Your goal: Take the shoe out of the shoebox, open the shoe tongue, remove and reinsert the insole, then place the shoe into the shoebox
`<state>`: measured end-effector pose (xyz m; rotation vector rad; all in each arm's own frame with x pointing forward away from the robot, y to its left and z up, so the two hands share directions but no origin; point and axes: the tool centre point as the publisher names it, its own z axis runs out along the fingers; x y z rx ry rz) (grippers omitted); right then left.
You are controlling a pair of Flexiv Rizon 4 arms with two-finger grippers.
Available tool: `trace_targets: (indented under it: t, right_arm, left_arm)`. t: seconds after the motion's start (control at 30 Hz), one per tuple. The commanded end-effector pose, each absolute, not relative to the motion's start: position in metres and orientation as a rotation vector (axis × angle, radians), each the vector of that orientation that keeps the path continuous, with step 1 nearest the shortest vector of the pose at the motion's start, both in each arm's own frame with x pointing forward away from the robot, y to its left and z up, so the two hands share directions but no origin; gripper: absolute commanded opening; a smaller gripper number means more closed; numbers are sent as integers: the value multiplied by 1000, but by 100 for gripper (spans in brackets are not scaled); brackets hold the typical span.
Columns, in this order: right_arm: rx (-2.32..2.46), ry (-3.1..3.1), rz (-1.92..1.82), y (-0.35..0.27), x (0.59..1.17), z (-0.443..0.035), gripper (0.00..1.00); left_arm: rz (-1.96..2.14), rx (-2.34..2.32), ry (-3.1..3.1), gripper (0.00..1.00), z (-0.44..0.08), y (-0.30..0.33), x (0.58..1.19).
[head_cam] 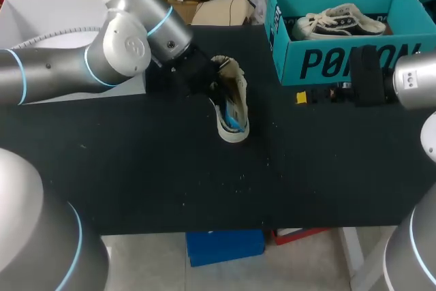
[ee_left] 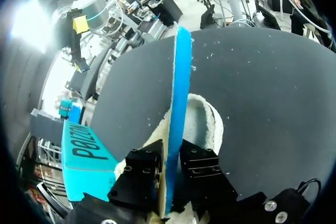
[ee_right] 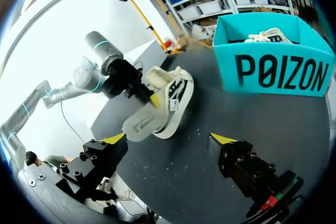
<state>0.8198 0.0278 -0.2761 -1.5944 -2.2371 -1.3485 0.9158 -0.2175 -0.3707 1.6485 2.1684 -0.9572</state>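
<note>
The left tool (ee_left: 169, 174) is clamped on the blue-edged insole (ee_left: 178, 103). It holds the insole edge-up over the shoe (head_cam: 231, 100), which lies mid-bench (head_cam: 170, 168), probably to draw it clear or feed it back. The right tool (ee_right: 168, 141) hangs open before the shoebox (head_cam: 340, 59) at the far right corner, apparently waiting.

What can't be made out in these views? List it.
- Most of the shoe: covered by the insole and claw in the left wrist view.
- Floor of the shoebox: behind its front wall in the right wrist view.
</note>
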Motion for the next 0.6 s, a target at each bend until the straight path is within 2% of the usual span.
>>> trace_targets:
  t: [0.03, 0.47, 0.6]
  right_arm:
    - [-1595, -2237, -1346, 28, 820, -276, 100]
    - [-1595, -2237, -1346, 28, 820, -276, 100]
    - [-1595, -2237, -1346, 28, 820, -276, 100]
  left_arm:
    - [-972, 1636, 2155, 38, -366, -214, 909]
    - [-1063, 1657, 2131, 37, -356, -211, 870]
    - [-1083, 1667, 2131, 34, -353, -210, 858]
